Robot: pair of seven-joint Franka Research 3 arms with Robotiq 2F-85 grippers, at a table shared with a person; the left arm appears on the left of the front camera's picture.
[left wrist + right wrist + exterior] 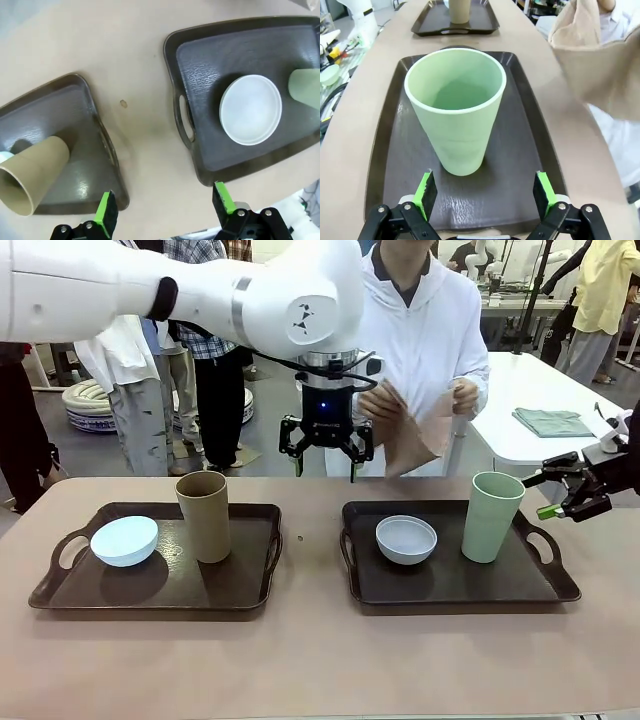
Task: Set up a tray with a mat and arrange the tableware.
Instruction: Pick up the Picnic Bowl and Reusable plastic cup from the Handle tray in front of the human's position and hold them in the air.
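Two dark trays lie side by side. The left tray [240,580] carries a light blue bowl [124,540] and a tan-brown cup [203,515]. On the right tray [450,580] stand a greyish white bowl [406,539] and a pale green cup [492,516]. Across the table a person holds up a tan mat [415,435] with both hands. My left gripper [326,462] hangs open high over the gap between the trays, looking down on the white bowl [250,109] and tan cup [32,177]. At the right edge my right gripper [545,495] is open, the green cup [455,107] close in front of its fingers [426,192].
The pinkish-brown tabletop [320,660] is bare in front of the trays. A white table [540,400] with a folded green cloth [553,422] stands behind on the right. Other people stand behind at the left.
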